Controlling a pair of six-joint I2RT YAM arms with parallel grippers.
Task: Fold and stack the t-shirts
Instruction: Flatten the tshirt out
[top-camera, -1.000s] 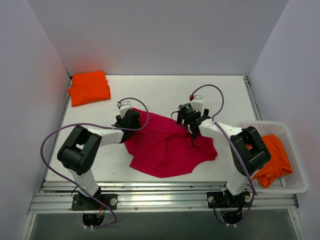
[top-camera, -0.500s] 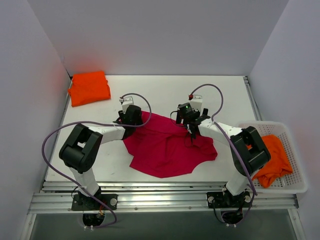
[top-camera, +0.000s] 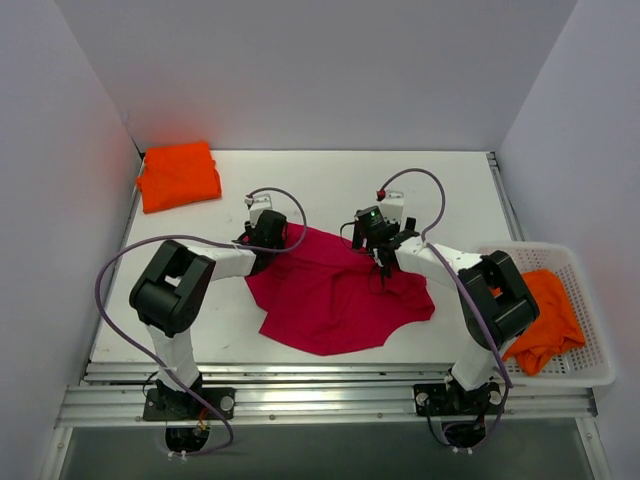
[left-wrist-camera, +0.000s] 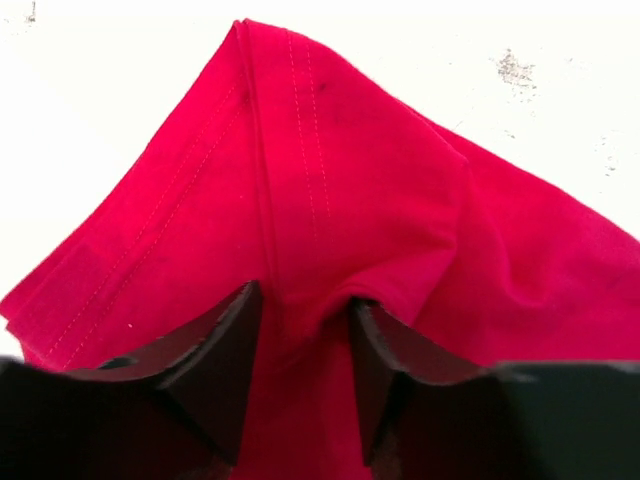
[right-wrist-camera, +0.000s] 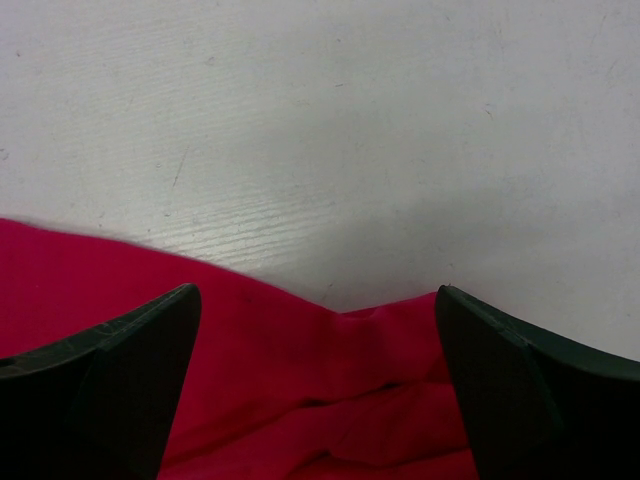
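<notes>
A crimson-pink t-shirt (top-camera: 330, 300) lies spread and rumpled on the white table, between the two arms. My left gripper (top-camera: 272, 232) is at its far left corner. In the left wrist view the gripper (left-wrist-camera: 305, 295) has its jaws partly open around a stitched fold of the crimson shirt (left-wrist-camera: 350, 180). My right gripper (top-camera: 381, 243) is over the shirt's far right edge. In the right wrist view it (right-wrist-camera: 315, 295) is wide open, with the shirt's edge (right-wrist-camera: 250, 370) lying between its fingers. A folded orange t-shirt (top-camera: 178, 176) lies at the far left corner.
A white mesh basket (top-camera: 590, 375) stands at the table's right edge and holds a crumpled orange t-shirt (top-camera: 545, 320). Grey walls close in the table on three sides. Bare table (top-camera: 330, 185) shows beyond the crimson shirt.
My left gripper has slid a little right and away along the shirt's far left corner. The right gripper has barely moved.
</notes>
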